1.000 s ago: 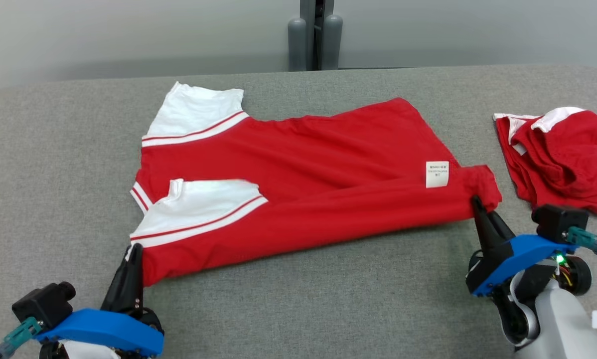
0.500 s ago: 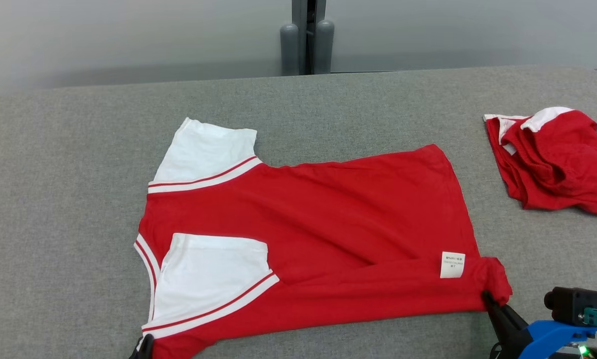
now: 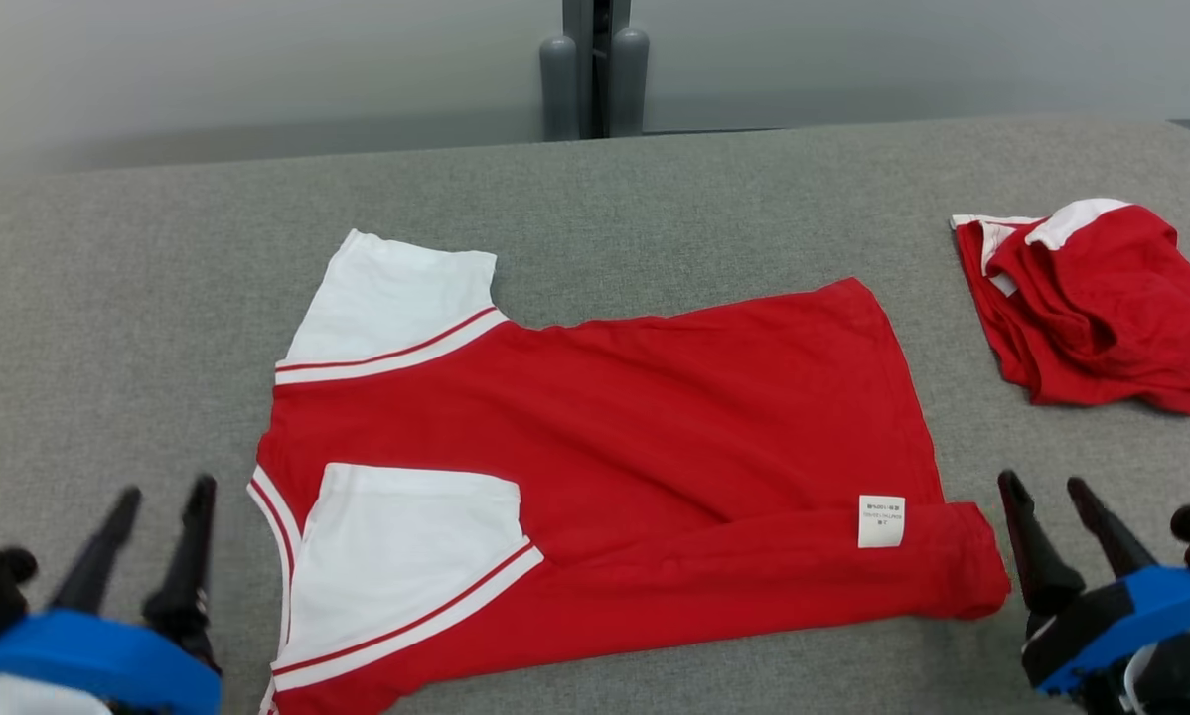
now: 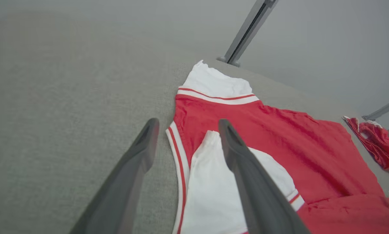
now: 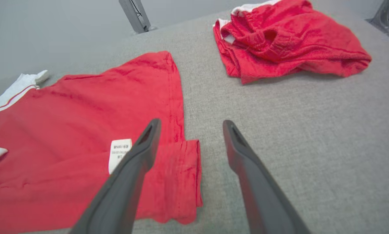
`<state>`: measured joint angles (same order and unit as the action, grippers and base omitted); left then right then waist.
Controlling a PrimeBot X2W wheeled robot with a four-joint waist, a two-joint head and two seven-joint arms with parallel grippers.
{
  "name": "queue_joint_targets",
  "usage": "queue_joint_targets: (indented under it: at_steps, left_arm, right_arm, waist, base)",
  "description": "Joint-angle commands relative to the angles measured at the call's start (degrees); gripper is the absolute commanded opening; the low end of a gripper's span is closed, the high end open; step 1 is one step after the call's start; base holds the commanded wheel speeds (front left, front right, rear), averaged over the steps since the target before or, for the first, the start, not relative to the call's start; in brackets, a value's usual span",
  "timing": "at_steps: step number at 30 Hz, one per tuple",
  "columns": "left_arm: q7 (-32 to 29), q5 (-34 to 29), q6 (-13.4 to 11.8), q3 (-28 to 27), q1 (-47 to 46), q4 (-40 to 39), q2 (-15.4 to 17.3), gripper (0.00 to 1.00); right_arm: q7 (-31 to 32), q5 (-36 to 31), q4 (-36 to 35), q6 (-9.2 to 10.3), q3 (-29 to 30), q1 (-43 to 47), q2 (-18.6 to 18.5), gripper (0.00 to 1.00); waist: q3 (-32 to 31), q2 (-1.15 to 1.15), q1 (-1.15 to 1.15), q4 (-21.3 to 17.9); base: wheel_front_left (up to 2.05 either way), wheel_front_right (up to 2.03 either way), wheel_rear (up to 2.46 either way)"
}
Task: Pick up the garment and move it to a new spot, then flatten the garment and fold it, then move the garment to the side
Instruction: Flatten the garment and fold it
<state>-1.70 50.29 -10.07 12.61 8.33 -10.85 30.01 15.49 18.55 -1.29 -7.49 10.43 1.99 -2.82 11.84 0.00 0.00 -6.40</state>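
The red shirt (image 3: 605, 447) lies spread out in the middle of the gray table (image 3: 655, 189). Its near side is folded over on top, so one white sleeve (image 3: 411, 551) lies on the red part. The other white sleeve (image 3: 396, 298) sticks out on the far side. A small white tag (image 3: 881, 520) shows near the hem, on the robot's right. The hem corner there is a bit bunched up.

The left claw (image 3: 163, 492) is just beside the neck end of the red shirt. Its two fingers are wide apart and hold nothing. The right claw (image 3: 1042, 484) is just beside the bunched corner. Its fingers are wide apart too and hold nothing.

A crumpled red and white heap of clothes (image 3: 1102, 308) lies at the far right, apart from the red shirt. A gray post (image 3: 595, 70) stands behind the table.
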Motion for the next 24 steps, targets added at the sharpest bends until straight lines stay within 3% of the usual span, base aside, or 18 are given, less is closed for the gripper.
queue_joint_targets:
  at_steps: [1,5,10,17,24]
  left_arm:
    - [-1.04,-1.52,0.01,-0.65,-3.28,-0.76,2.37,1.0]
    - [-6.65,-4.14,1.51,-0.86,-15.31,-2.41,7.91,1.0]
    - [-15.44,-6.31,5.84,2.36,-31.93,2.37,12.33,1.0]
    - [-25.72,-7.08,10.09,6.88,-46.03,15.41,13.69,1.0]
    - [-30.49,-7.16,11.52,8.31,-51.58,23.76,14.31,1.0]
  right_arm:
    - [-0.32,-0.65,-1.17,-0.01,0.14,-1.85,-0.13,1.0]
    - [0.44,-2.46,-4.38,-0.01,-1.14,-7.19,-0.14,1.0]
    - [1.02,-3.8,-5.06,-0.01,-5.44,-15.29,-0.13,1.0]
    - [-0.76,-1.94,-1.92,-0.01,-13.64,-24.78,-0.13,1.0]
    - [-3.54,-0.81,0.98,-0.01,-17.01,-30.09,-0.14,1.0]
  waist:
    - [0.39,0.0,0.0,-0.1]
    - [2.63,0.0,0.0,-0.92]
    - [7.03,0.0,0.0,-3.13]
    - [14.23,0.0,0.0,-8.37]
    - [19.49,0.0,0.0,-12.32]
  base:
    - [0.0,0.0,0.0]
    - [0.0,0.0,0.0]
    - [0.0,0.0,0.0]
    - [0.0,0.0,0.0]
    - [0.0,0.0,0.0]
